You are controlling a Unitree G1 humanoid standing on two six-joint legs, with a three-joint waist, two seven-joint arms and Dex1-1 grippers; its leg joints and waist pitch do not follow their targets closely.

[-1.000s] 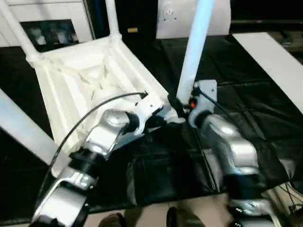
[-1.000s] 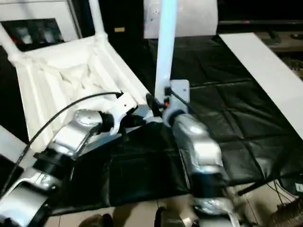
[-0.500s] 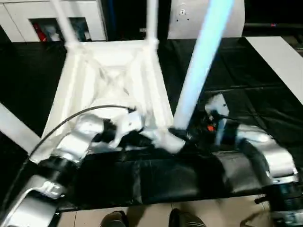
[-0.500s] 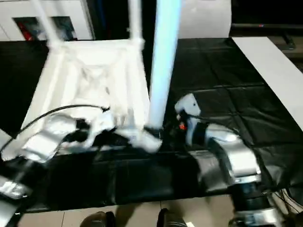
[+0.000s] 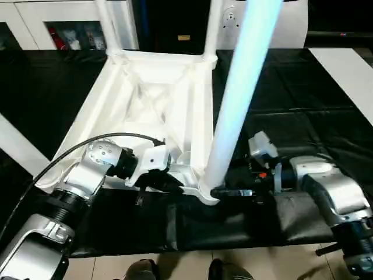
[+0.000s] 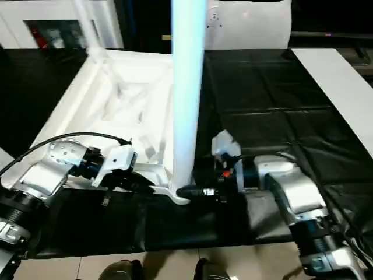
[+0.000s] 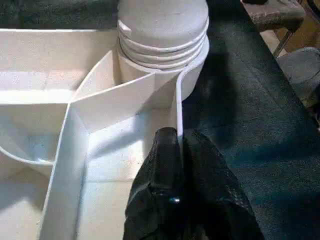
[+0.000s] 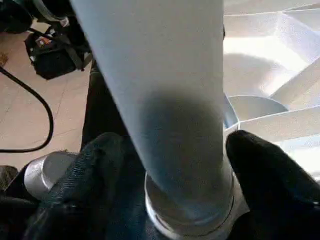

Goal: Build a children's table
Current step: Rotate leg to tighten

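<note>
The tabletop (image 5: 152,111) rim is pinched by the left tool (image 7: 176,145); a leg (image 5: 236,99) at its 5 o'clock corner is straddled loosely by the right tool (image 8: 175,165).

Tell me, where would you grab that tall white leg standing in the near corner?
Low down, just above the corner socket, fingers coming from the sides. The leg is a round upright tube, so a low pinch probably steadies it best, as the right gripper straddles it now.
</note>
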